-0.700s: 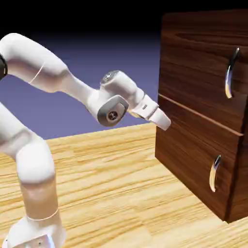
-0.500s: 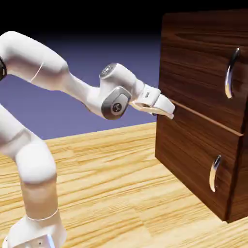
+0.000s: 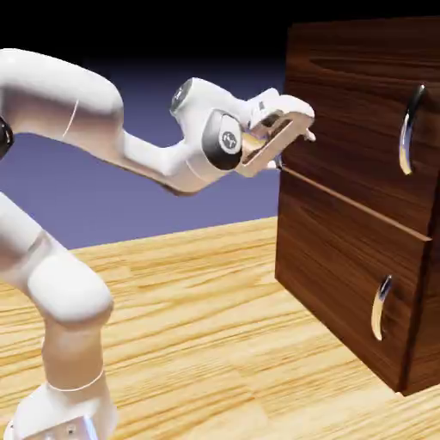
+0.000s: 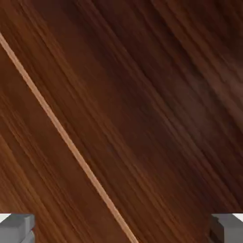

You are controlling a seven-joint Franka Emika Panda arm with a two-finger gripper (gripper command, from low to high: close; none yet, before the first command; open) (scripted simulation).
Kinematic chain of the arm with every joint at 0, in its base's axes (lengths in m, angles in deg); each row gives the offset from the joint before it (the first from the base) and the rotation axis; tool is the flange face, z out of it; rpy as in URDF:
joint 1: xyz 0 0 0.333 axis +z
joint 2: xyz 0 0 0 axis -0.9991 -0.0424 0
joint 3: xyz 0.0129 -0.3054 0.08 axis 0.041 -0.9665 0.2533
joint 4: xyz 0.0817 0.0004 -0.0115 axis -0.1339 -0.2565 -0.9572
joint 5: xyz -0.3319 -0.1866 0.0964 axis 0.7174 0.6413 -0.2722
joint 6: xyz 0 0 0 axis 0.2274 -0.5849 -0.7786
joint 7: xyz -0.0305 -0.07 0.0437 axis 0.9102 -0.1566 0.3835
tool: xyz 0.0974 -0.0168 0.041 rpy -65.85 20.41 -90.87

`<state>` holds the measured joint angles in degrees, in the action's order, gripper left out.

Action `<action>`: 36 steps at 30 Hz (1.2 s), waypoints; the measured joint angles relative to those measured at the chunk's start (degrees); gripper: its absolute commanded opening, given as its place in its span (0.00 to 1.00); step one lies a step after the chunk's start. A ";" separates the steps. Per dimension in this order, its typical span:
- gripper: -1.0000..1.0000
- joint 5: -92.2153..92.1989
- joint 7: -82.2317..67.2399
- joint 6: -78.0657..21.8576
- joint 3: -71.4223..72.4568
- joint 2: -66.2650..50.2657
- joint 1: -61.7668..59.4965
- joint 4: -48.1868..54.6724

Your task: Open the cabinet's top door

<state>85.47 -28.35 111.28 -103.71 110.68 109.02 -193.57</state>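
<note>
The large dark brown walnut-grain wooden cabinet (image 3: 361, 198) is standing on the light wood-grain worktop (image 3: 215, 326) at the exterior view's right side. Its upper, taller dark wood-grain top door (image 3: 357, 120) is sitting flush with the cabinet front, and the long curved chrome handle (image 3: 411, 129) is showing near the door's right edge. Below it, the shorter lower panel (image 3: 344, 284) is carrying a smaller chrome handle (image 3: 380, 307), and a thin pale seam (image 3: 352, 203) is running between the two panels.

The white robot arm (image 3: 77, 172) is rising from the lower left and reaching right. The white two-finger gripper (image 3: 288, 137) is hovering at the top door's left edge, just above the seam and well apart from the long handle. Whether it is touching the wood is hard to tell from outside.

In the hand view dark wood grain (image 4: 142, 95) is filling the whole frame, with the pale seam (image 4: 66, 137) crossing diagonally from upper left to bottom middle. The grey fingertips (image 4: 16, 228) are sitting at the two bottom corners, so the jaws are standing wide apart with nothing between them but the cabinet face beyond.
</note>
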 measured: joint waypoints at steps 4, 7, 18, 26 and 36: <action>0.50 9.97 -2.90 0.12 -3.97 0.49 3.74 2.91; 0.50 17.44 -5.07 0.20 -6.94 0.85 6.54 5.10; 0.50 44.85 -13.04 0.52 -17.85 2.18 16.83 13.12; 0.50 64.79 -18.83 0.75 -25.79 3.16 24.31 18.94; 0.50 89.70 -26.08 1.04 -35.70 4.37 33.66 26.23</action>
<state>175.17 -54.43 112.31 -139.41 115.05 142.68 -167.34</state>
